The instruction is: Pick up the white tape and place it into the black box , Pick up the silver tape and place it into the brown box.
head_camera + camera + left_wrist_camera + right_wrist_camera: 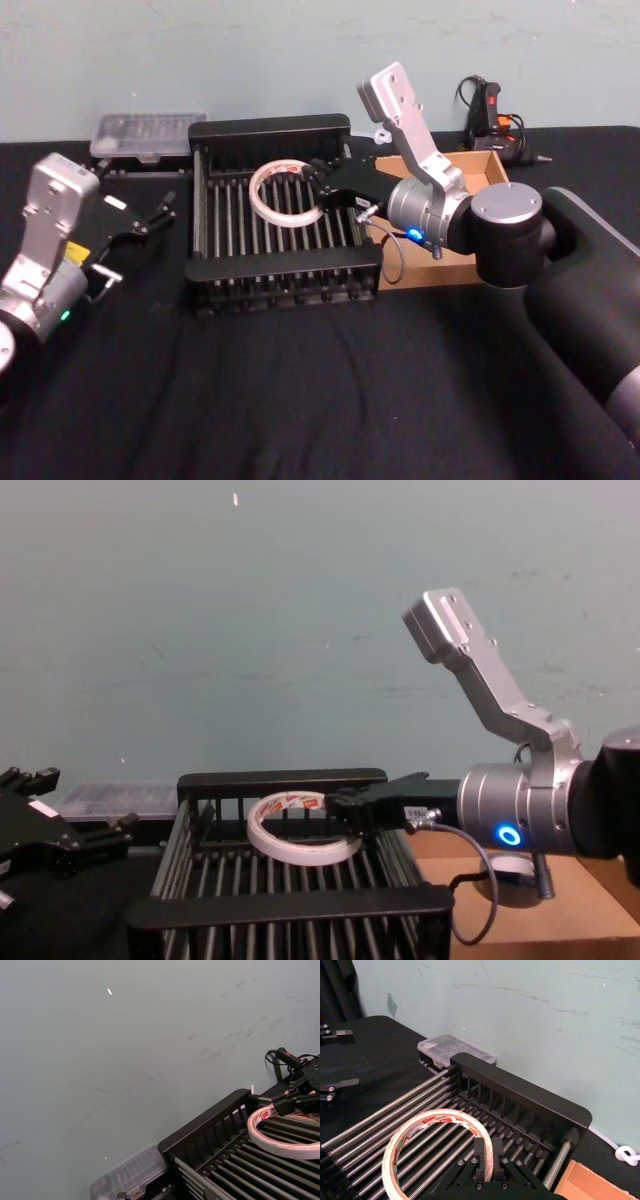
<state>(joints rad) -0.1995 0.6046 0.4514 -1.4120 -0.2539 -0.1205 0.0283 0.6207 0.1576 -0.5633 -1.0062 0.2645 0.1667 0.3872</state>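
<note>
At far left we see the left gripper parked beside the black box, fingers spread and empty. Inside the box, the white tape hangs tilted — pinched at its rim by the right gripper. The brown box sits rightmost.

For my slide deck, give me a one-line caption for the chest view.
Right hand holds the white tape tilted over the black box.
</note>
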